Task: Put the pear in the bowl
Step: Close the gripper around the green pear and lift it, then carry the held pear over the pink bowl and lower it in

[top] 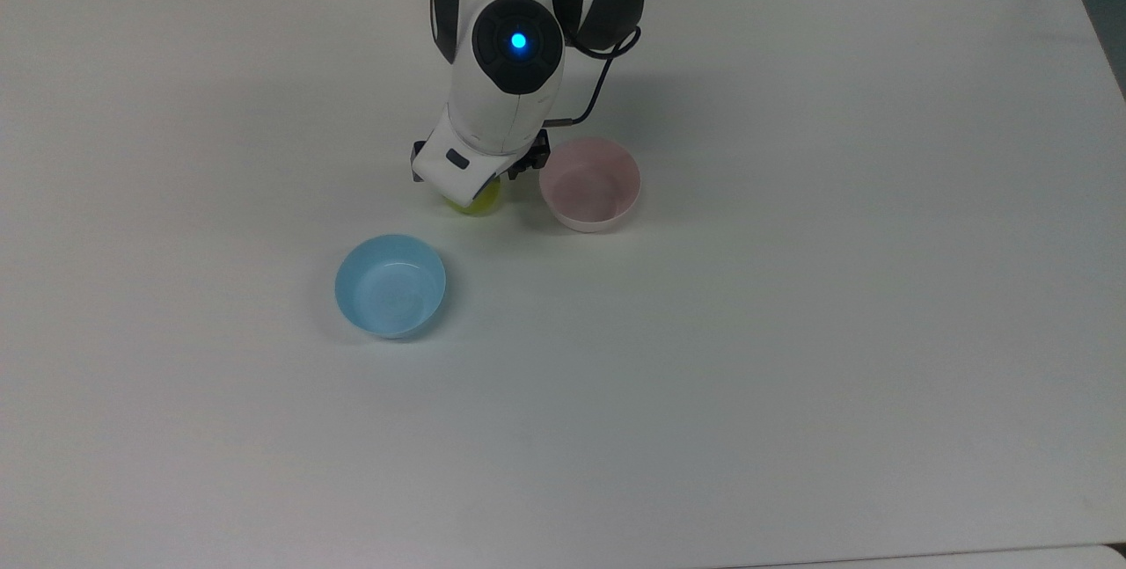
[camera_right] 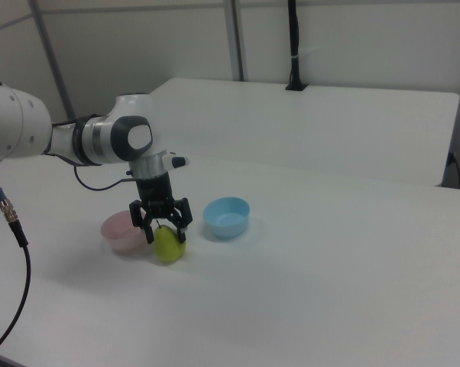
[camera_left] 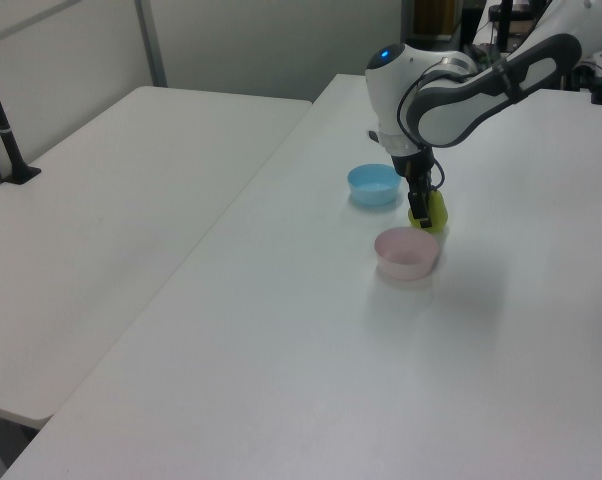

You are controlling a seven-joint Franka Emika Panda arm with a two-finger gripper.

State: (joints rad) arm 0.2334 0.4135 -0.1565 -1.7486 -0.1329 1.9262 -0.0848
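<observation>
pear: mostly hidden under arm | contact: seemingly unclear

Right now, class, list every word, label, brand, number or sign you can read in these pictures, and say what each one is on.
None can be read. The pear, the pink bowl, the blue bowl, the table and the gripper show no legible text. The arm carries only a blue light.

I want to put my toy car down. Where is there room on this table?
The white table is bare below the light blue plastic bowl. It is crowded where the tool straddles the yellow-green pear beside the pale pink plastic bowl.
</observation>
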